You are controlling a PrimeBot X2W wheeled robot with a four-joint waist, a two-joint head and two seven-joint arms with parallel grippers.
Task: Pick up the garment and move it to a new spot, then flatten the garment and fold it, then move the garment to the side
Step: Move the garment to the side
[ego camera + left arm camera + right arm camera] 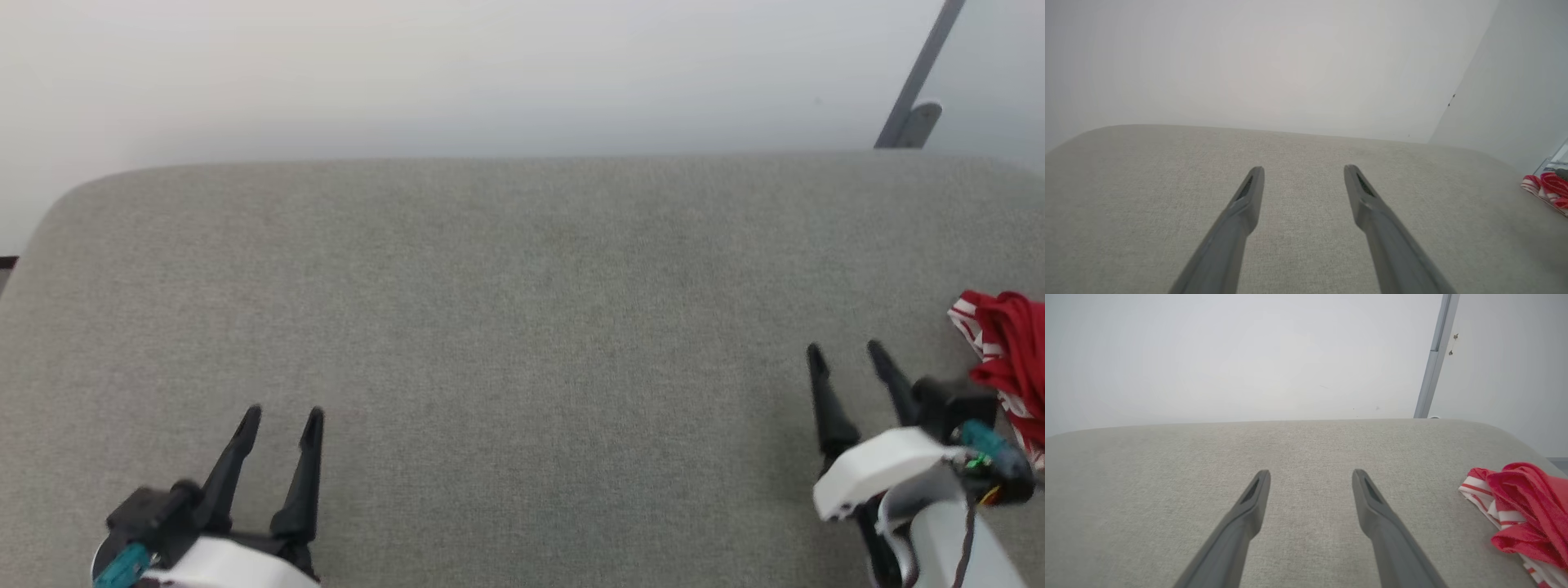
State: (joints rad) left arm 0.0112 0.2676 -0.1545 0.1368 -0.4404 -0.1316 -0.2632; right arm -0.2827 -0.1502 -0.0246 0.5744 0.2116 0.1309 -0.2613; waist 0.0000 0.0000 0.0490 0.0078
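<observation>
The garment (1008, 351) lay bunched at the right edge of the grey cushion (522, 286), nearest the right gripper (845, 354) at its front right, the left gripper (284, 412) at its front left; both stood spread and empty

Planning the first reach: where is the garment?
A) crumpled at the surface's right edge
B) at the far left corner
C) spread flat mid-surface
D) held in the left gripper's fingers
A: the garment lies crumpled at the right edge of the grey surface, beside the open right gripper.
</observation>
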